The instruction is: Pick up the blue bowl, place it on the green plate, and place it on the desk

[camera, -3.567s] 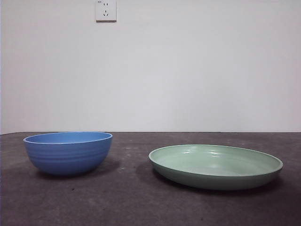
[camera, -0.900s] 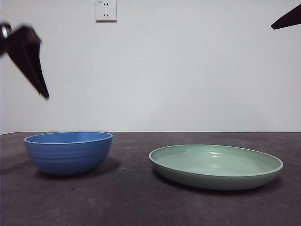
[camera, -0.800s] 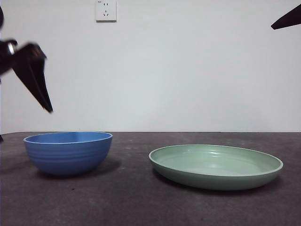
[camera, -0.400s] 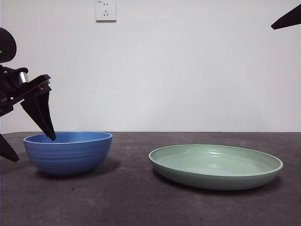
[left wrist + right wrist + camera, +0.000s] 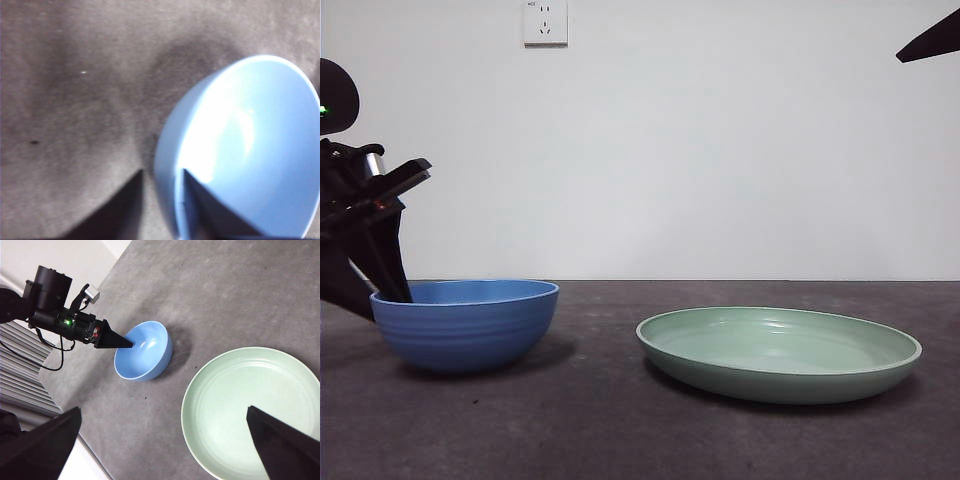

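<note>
Front view: blue bowl [image 5: 466, 324] on desk [image 5: 620, 430], left of green plate [image 5: 779, 352], apart.
Left gripper [image 5: 161, 176]: jaws spread, straddling bowl's rim.
Right gripper [image 5: 165, 435]: parted wide, empty, above plate.

Ridged medium-blue bowl [image 5: 466, 323], pale mint-green plate [image 5: 779, 353], speckled grey-brown desk [image 5: 600, 430].

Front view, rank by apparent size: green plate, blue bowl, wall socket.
1. green plate: widest.
2. blue bowl: narrower but taller.
3. wall socket: smallest, though it sits farther back on the wall, so its true size is unsure.
</note>
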